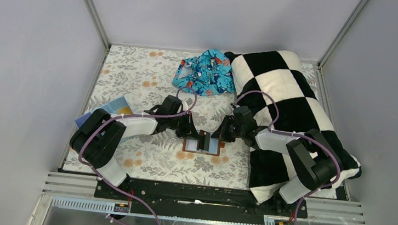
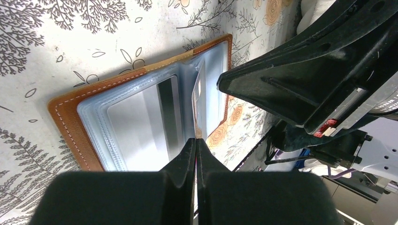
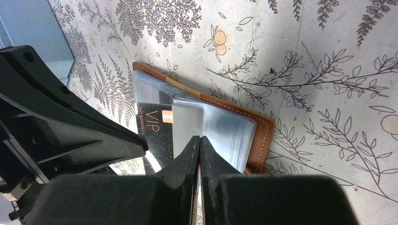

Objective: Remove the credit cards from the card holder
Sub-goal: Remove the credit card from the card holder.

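We show the card holder point(image 1: 203, 145) lying open at the centre of the top view, with the left gripper point(image 2: 195, 141) and right gripper point(image 3: 199, 139) both pressed shut at its clear sleeves point(image 3: 220, 126). We judge the dark VIP card point(image 3: 152, 127) light, stiff and slippery, best pinched by its exposed edge.

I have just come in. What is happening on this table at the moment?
A brown card holder lies open on the flowered cloth. The left gripper and the right gripper meet over it, both shut, tips at its clear plastic sleeves. A dark card marked VIP shows among the sleeves. Whether either gripper pinches a card or only a sleeve is unclear.
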Tool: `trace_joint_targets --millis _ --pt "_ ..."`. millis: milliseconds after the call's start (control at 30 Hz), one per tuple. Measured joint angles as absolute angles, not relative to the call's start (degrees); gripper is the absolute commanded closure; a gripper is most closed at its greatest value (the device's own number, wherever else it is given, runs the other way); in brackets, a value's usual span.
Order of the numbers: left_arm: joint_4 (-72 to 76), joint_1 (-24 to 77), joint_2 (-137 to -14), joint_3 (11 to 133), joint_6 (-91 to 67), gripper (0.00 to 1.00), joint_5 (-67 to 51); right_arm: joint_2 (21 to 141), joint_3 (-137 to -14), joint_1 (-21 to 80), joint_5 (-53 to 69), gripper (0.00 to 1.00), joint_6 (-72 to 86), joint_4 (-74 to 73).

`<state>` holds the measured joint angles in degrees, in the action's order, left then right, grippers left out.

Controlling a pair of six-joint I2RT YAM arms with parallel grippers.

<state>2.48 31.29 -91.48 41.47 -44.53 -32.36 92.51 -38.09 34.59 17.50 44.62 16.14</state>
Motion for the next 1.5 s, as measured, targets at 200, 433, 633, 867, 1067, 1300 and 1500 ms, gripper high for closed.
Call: trace_joint_targets --millis 200,433,633,867,1067,1300,1500 --pt "2.2 31.0 -91.5 41.5 -43.8 1.00 -32.6 93.2 -38.1 34.6 17.6 0.93 44.7 16.2" --pt "-0.1 30.1 -91.2 41.5 -43.0 1.00 -32.6 94.7 -37.4 34.6 17.9 0.93 45.0 17.6" --pt "-0.3 30.0 -90.7 41.5 -42.7 0.59 -33.2 95.2 -37.5 34.6 18.3 0.93 45.0 18.1" --pt "1.3 30.0 -91.1 41.5 -43.5 0.56 -35.2 97.4 -38.1 34.6 20.1 0.94 46.0 20.9" --pt "5.4 30.0 -92.8 41.3 -45.3 0.63 -36.9 98.4 -38.1 34.6 20.8 0.94 47.0 22.6" --pt "7.1 30.1 -94.5 40.7 -46.4 0.97 -37.3 98.6 -38.1 34.6 21.1 0.94 47.4 23.0" --pt "5.1 30.1 -94.6 40.9 -45.5 1.00 -35.7 98.6 -38.1 34.6 21.1 0.94 47.4 23.0"
